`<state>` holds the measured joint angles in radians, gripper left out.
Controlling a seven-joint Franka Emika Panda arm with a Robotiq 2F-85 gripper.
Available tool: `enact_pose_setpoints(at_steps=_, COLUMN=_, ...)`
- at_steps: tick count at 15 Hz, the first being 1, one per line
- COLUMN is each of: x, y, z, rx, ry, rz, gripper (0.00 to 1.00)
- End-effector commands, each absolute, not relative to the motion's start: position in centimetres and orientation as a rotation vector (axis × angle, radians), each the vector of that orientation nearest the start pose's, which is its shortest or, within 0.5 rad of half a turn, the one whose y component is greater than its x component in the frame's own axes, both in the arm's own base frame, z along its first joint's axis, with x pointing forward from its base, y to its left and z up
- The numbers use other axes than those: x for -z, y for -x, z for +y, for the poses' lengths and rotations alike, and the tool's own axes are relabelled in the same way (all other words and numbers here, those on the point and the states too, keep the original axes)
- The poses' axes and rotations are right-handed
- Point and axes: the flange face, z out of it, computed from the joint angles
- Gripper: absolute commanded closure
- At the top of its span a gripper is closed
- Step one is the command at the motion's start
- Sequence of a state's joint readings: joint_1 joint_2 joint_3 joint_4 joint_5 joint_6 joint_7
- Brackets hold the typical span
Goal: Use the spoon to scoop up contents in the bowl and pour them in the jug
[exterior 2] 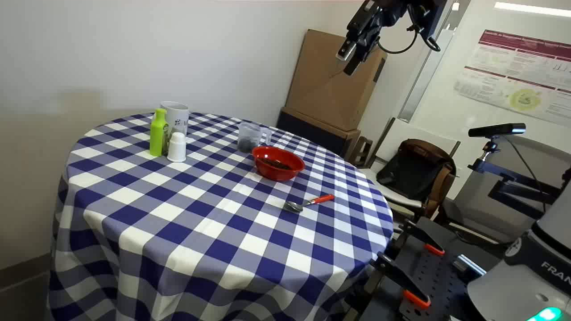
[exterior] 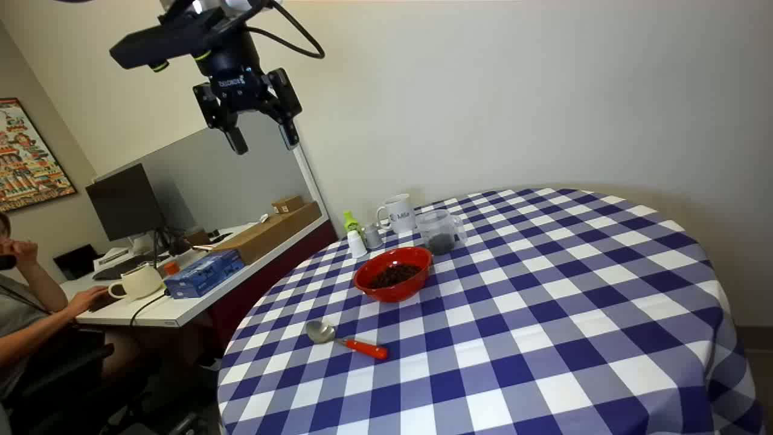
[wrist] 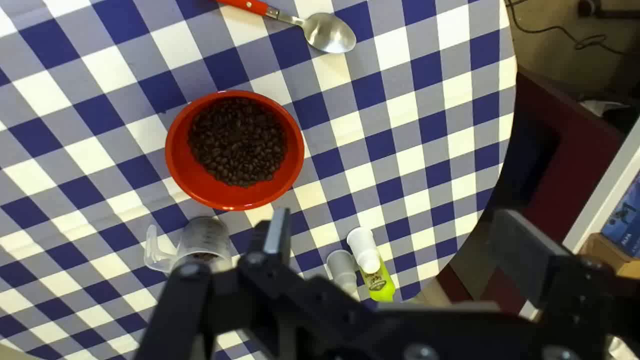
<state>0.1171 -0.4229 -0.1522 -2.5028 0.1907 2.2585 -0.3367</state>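
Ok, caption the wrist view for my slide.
Wrist view: a red bowl of dark beans between a spoon and a clear jug on a checked tablecloth, open pincer in the foreground.

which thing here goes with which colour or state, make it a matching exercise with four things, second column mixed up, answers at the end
Things
1. spoon
2. jug
3. gripper
4. bowl

Colours and states
A. red, with dark beans inside
B. open, holding nothing
C. silver at one end, orange-red at the other
D. clear and see-through

Right pairs: 1-C, 2-D, 3-B, 4-A
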Motion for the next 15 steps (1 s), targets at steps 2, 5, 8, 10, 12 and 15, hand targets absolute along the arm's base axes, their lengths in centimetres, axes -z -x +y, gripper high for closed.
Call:
enact_pose_setpoints(at_steps=2, x=-44.1, y=-42.8, z=-0.7, rx=0.292, ry=2.951, rz=-0.350, gripper=0.00)
enact_pose_setpoints(at_steps=5, x=-41.2, y=-42.5, z=0.4, rx=0.176, ry=2.975, rz=-0.504, gripper=0.00)
enact_pose_setpoints(at_steps=8, x=-36.9, y=-42.3, z=1.2, rx=0.019, ry=2.959, rz=-0.713, gripper=0.00)
enact_pose_setpoints(at_steps=10, x=-34.4, y=-42.4, z=1.4, rx=-0.054, ry=2.925, rz=-0.861, gripper=0.00)
enact_pose_setpoints(at_steps=12, x=-33.0, y=-43.1, z=1.5, rx=-0.104, ry=2.914, rz=-1.017, gripper=0.00)
enact_pose_setpoints(at_steps=15, x=-32.4, y=-44.7, z=1.2, rx=-0.103, ry=2.946, rz=-1.238, gripper=0.00)
